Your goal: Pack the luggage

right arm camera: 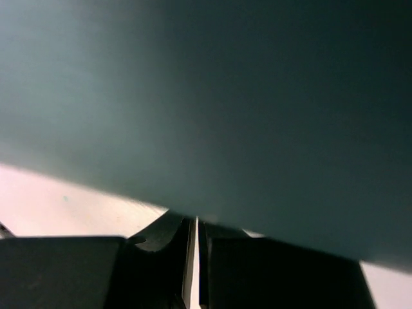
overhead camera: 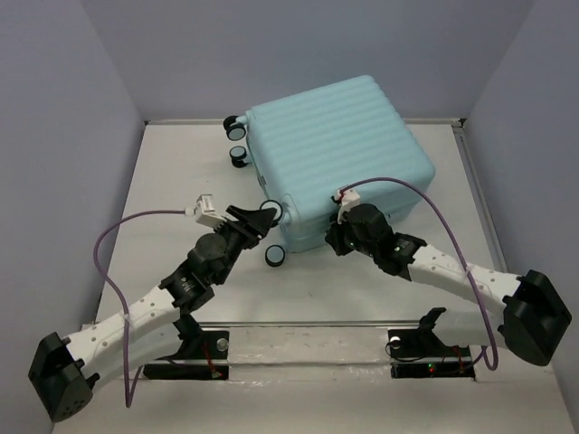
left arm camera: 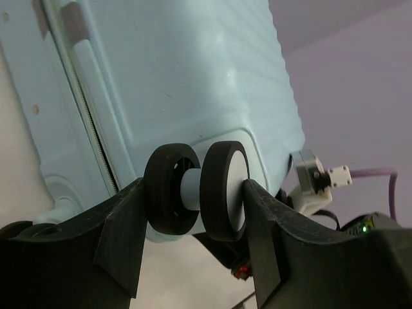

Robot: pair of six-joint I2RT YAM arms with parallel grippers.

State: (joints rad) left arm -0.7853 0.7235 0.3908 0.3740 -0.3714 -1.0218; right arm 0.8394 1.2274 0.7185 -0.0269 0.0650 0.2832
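- left gripper (left arm camera: 193, 199) had its jaws half open, clasping a spinner wheel (left arm camera: 222, 190) of the luggage (overhead camera: 339, 145).
- right gripper (right arm camera: 196, 235) had its jaws pressed together, empty, against the luggage.

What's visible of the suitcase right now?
The luggage is a pale aqua, ribbed hard shell, zipped shut, lying flat on the table at far centre. Black twin wheels line its left side; the left gripper clamps one wheel in its jaws. The shut right gripper is at its near edge.

No writing, label, brand or number is legible on the luggage (overhead camera: 339, 154) or elsewhere.
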